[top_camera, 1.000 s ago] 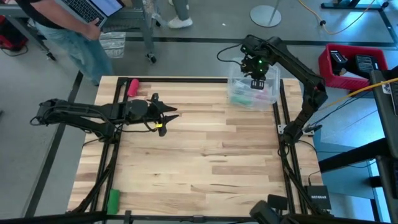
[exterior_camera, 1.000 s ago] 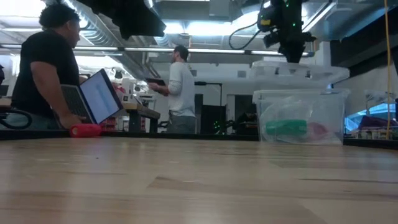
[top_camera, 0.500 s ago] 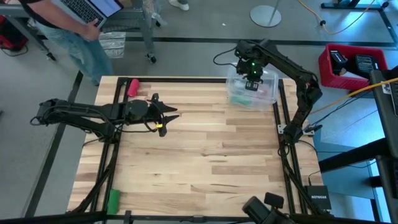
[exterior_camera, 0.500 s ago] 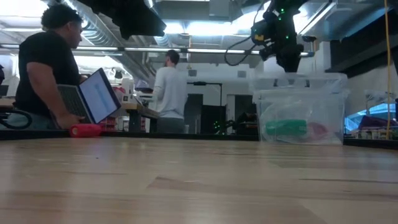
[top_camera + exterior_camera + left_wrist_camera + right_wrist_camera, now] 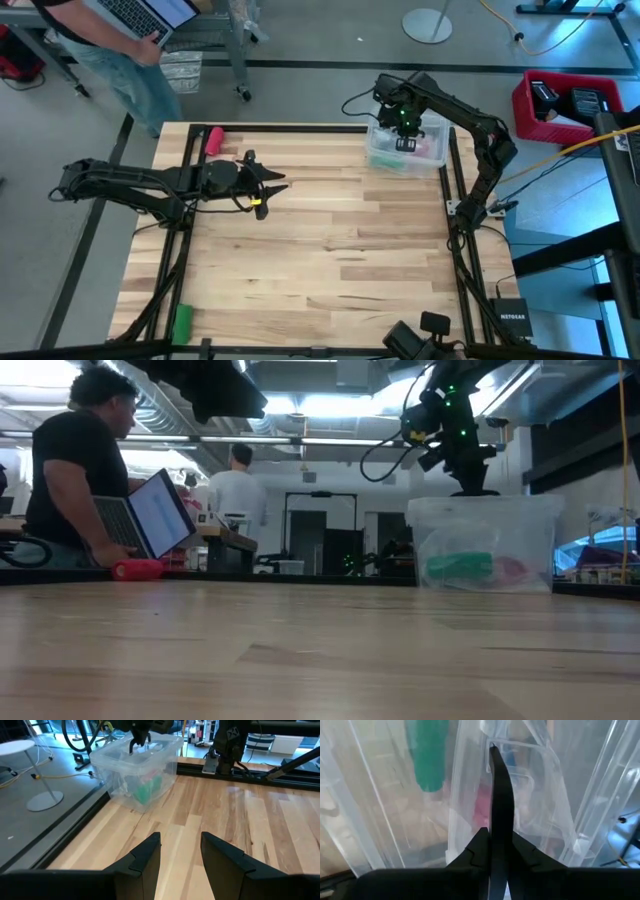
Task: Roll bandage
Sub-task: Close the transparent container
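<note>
On the surface (image 5: 320, 250) a bin (image 5: 405, 150) sits at the far right corner, with the bandage (image 5: 460, 567) lying inside it. The right hand (image 5: 405, 140) hangs over the bin's lid, at its top. The left hand (image 5: 275, 186) is held high over the far left part of the surface, pointing toward the bin and well apart from it. One roll (image 5: 213, 139) lies at the far left edge, behind the left arm; another roll (image 5: 181, 322) lies at the near left corner. Beyond the far left corner stands a person (image 5: 75, 475) holding a laptop (image 5: 150, 518)
</note>
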{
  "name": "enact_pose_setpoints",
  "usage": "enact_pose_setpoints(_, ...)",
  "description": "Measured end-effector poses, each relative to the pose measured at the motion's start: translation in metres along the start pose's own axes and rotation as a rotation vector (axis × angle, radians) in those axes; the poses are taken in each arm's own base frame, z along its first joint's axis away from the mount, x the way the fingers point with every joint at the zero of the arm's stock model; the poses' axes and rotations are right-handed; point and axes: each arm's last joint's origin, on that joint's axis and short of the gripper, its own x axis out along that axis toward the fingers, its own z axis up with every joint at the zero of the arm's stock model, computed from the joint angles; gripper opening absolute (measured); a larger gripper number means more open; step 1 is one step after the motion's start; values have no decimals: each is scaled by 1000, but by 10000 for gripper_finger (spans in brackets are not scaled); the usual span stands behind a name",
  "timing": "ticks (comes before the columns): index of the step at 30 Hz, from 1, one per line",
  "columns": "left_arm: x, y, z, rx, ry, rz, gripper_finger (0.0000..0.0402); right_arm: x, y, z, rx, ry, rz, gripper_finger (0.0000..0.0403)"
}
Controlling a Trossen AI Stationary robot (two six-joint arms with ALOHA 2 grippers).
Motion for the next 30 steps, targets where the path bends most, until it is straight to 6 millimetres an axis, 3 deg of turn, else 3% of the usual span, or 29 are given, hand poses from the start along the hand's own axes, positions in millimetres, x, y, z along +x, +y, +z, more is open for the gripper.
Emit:
enact_pose_setpoints(12,0,0,1,-2,-13,-1,131,2,4,2,-18,-9,18,34)
enact_pose_setpoints(21,-2,-7,1,9,-11,-31,131,29,12,4,-28,6,26,41)
enact_pose_setpoints(27,-3,-11,0,32,-12,-49,131,28,16,6,-27,-17,33,43)
enact_pose_setpoints(30,-3,-11,1,30,-21,-50,131,28,16,6,11,-20,25,64)
